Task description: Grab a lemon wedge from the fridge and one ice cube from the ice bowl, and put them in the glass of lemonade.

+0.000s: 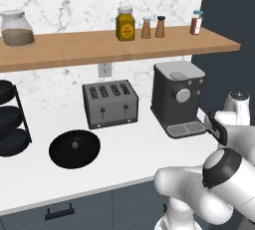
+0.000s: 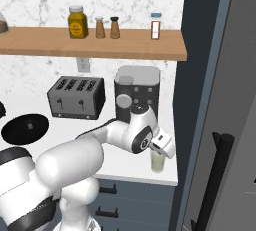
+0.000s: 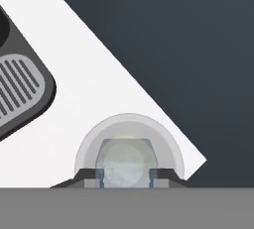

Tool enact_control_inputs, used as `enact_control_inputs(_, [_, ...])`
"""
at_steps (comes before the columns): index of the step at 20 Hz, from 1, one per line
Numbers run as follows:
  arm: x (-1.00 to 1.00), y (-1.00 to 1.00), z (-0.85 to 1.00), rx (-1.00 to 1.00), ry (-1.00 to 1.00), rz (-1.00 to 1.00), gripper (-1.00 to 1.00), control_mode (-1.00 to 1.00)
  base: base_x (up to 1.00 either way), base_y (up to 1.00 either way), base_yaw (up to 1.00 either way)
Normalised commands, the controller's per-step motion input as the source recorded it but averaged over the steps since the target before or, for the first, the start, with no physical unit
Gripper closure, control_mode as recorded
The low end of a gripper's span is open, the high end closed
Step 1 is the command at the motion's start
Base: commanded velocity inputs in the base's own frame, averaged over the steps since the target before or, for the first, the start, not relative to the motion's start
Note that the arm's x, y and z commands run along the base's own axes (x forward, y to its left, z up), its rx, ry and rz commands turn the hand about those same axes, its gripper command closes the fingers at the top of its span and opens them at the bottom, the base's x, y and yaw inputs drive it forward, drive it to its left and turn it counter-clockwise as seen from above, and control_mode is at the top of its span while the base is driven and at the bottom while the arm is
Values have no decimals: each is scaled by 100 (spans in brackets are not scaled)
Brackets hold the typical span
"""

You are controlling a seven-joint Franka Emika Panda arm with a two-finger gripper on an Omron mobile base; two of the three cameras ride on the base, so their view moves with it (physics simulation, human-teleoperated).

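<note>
Glass of lemonade (image 2: 158,162): one clear tumbler of pale yellowish liquid, at the white counter's (image 1: 129,147) corner beside the fridge (image 2: 220,75). Gripper (image 3: 127,177): directly above the glass, jaws pinching a pale, translucent ice cube (image 3: 124,159) between the fingertips (image 3: 98,177). Wooden shelf (image 1: 99,45): one large lidded jar (image 1: 16,28) of brownish grains, one yellow-filled jar (image 1: 125,24), two brown shakers (image 1: 146,27), one red-filled spice bottle (image 1: 196,23). On the counter: one four-slot toaster (image 1: 110,103), one coffee machine (image 1: 177,97), one black round ice bowl.
</note>
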Motion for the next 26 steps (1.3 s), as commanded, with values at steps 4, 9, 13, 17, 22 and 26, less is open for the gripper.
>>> enact_control_inputs(4, [0,0,0,0,0,0,-100,-100,0,0,0])
enact_control_inputs(9, [0,0,0,0,0,0,-100,-100,0,0,0])
enact_control_inputs(13, [0,-2,0,0,0,0,-100,-100,0,0,0])
enact_control_inputs(17, [-1,-8,2,0,0,0,-100,-100,0,0,0])
enact_control_inputs(22, [-17,-25,39,5,-9,0,-100,-100,0,0,0])
enact_control_inputs(26, [-21,-10,80,2,-18,0,-100,-100,0,0,0])
